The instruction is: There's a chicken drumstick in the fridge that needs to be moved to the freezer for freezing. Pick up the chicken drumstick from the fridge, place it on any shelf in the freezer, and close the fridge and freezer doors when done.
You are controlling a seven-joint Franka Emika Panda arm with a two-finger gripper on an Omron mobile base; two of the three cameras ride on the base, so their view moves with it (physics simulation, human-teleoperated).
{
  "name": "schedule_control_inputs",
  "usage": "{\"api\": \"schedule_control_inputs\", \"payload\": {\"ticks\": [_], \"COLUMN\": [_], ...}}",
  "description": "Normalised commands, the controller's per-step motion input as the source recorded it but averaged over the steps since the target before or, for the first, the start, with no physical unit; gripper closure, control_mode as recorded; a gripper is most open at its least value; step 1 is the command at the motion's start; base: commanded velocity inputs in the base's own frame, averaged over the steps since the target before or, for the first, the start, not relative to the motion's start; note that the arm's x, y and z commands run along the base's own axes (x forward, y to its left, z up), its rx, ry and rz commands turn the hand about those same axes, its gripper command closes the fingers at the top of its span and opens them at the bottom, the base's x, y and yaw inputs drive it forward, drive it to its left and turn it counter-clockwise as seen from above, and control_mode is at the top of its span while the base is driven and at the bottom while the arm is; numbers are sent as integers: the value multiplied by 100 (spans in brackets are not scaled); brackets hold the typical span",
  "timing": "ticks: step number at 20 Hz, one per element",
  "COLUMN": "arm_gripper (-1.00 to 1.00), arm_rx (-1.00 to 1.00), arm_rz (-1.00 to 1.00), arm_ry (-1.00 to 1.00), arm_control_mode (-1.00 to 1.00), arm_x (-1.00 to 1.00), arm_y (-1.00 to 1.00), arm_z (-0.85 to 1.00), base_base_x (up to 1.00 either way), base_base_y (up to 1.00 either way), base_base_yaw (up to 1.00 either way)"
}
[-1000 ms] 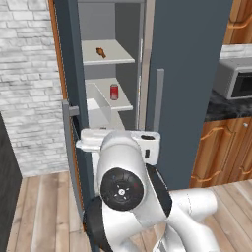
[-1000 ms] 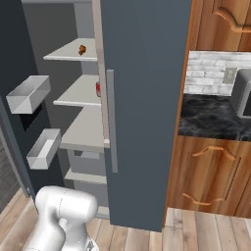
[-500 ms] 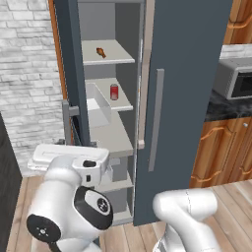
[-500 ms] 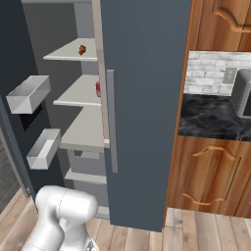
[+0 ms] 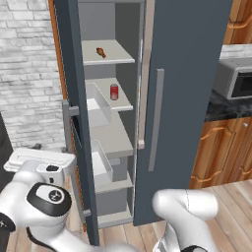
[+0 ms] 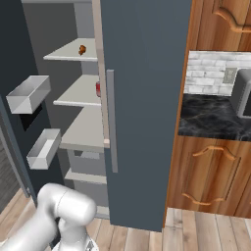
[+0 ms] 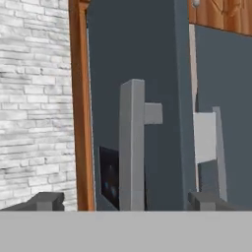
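The chicken drumstick lies flat on the upper shelf of the narrow open compartment, which I take to be the freezer. It sits near the middle of the slab, well clear of the front edge. Its long axis runs diagonally across the shelf, from back-left toward front-right in the left base view. It is too small to tell which end is the bone. One shelf below stands a red soda can, well apart from it. The wide fridge door beside the compartment looks shut. The freezer door stands swung out, its bins facing the shelves. The gripper is on the outer side of that door with its fingers spread wide and nothing between them, looking at the vertical bar handle and the black dispenser panel. So the step in hand appears to be closing the freezer. That is best done by pressing flat on the panel near the handle side, far from the hinge, and following the door's arc steadily so it does not slam and jolt the drumstick.
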Motion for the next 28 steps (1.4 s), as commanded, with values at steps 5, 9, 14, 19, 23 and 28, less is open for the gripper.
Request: {"api": "schedule_control_inputs", "payload": {"ticks": [5, 9, 14, 19, 23, 28], "arm_gripper": [-100, -100, -100, -100, -100, -100], "arm_rx": [0, 0, 0, 0, 0, 0], "arm_rz": [-5, -6, -6, -5, -5, -6], "arm_ry": [0, 0, 0, 0, 0, 0], "arm_control_mode": [-100, -100, -100, -100, -100, -100], "arm_x": [61, 67, 50, 52, 47, 9], "arm_y": [7, 0, -4, -7, -15, -65], "arm_z": [-45, -44, -27, -27, -26, -8], "base_base_x": [0, 0, 0, 0, 0, 0], "base_base_y": [0, 0, 0, 0, 0, 0], "base_base_yaw": [0, 0, 0, 0, 0, 0]}}
